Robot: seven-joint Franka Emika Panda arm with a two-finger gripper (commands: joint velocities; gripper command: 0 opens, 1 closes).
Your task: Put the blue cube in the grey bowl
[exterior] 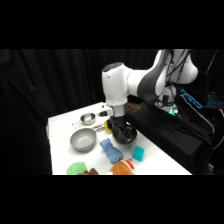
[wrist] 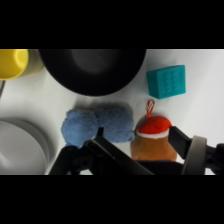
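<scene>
The blue cube (exterior: pixel 137 154) (wrist: pixel 166 81) is a small teal block standing on the white table, right of the black bowl. The grey bowl (exterior: pixel 82 140) (wrist: pixel 22 145) sits wide and shallow at the table's left and holds nothing that I can see. My gripper (exterior: pixel 118 126) (wrist: pixel 140 136) hangs in front of the black bowl, apart from the cube and the grey bowl. In the wrist view its fingers stand apart, open, with nothing held; a pale-blue plush and an orange toy lie below them.
A black bowl (exterior: pixel 126 134) (wrist: pixel 92 70) lies behind the gripper. Nearby are a pale-blue lumpy plush (exterior: pixel 110 150) (wrist: pixel 97 125), an orange and red toy (exterior: pixel 122 167) (wrist: pixel 152 137), a yellow cup (wrist: pixel 12 62), a small steel bowl (exterior: pixel 87 118) and a green object (exterior: pixel 77 168).
</scene>
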